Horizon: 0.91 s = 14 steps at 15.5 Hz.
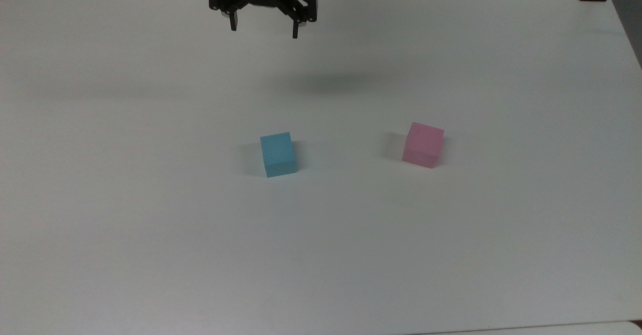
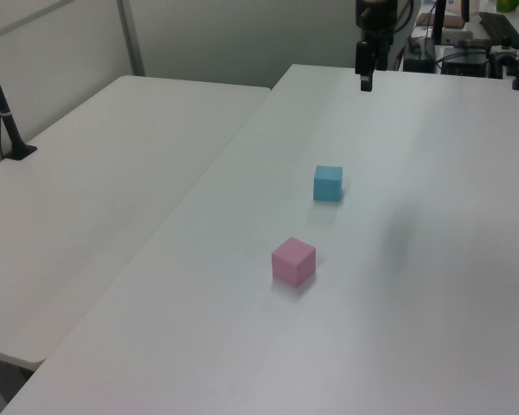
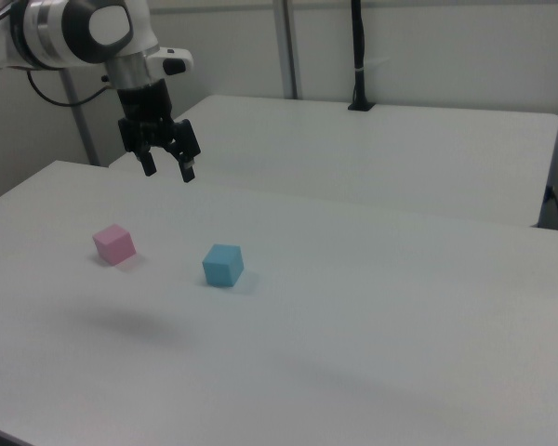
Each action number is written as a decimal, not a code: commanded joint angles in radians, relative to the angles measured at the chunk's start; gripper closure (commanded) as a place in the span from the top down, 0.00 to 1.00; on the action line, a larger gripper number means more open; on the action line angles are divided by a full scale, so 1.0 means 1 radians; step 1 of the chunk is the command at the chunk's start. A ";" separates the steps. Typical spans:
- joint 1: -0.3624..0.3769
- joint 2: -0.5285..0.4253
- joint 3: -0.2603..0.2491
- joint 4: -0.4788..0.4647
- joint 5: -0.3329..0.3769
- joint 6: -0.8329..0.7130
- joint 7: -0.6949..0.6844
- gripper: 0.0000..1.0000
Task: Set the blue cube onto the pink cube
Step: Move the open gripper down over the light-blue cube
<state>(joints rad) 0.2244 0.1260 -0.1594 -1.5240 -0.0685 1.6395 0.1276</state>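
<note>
Two small cubes rest on the white table [image 1: 150, 224], well apart from each other and both clear of the gripper [image 1: 264, 30].

Blue cube [image 1: 278, 154]: matte light blue with plain, unmarked faces and sharp edges. It sits flat on the table near the middle of the top view, turned slightly so that its edges do not line up with the table edge. In the left view it appears as the farther block [image 2: 328, 183]; in the right view it is the nearer one [image 3: 223, 265], to the right view's right of its partner.

Pink cube [image 1: 423, 144]: matte pale pink, about the same size as the blue one, with a tiny dark mark on its upper face in the top view. It lies flat on the table toward the top view's right, also slightly turned. It shows in the left view [image 2: 293, 261] and the right view [image 3: 114, 243].

Gripper: black, two fingers pointing down, hanging in the air above the table near the far edge in the top view. Its jaws are spread wide with nothing between them. A soft shadow [image 1: 326, 83] falls on the table below it. In the right view the gripper [image 3: 167, 173] hangs from the white arm [image 3: 84, 32].
</note>
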 commanded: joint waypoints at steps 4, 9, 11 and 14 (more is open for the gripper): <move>0.003 -0.012 -0.006 -0.018 -0.011 -0.018 0.010 1.00; 0.000 0.006 -0.008 -0.019 -0.007 -0.006 0.009 1.00; -0.014 0.032 -0.008 -0.018 0.001 0.022 0.007 1.00; -0.010 0.124 -0.005 -0.016 0.004 0.167 -0.011 1.00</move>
<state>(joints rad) 0.2106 0.1690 -0.1633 -1.5352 -0.0682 1.6871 0.1274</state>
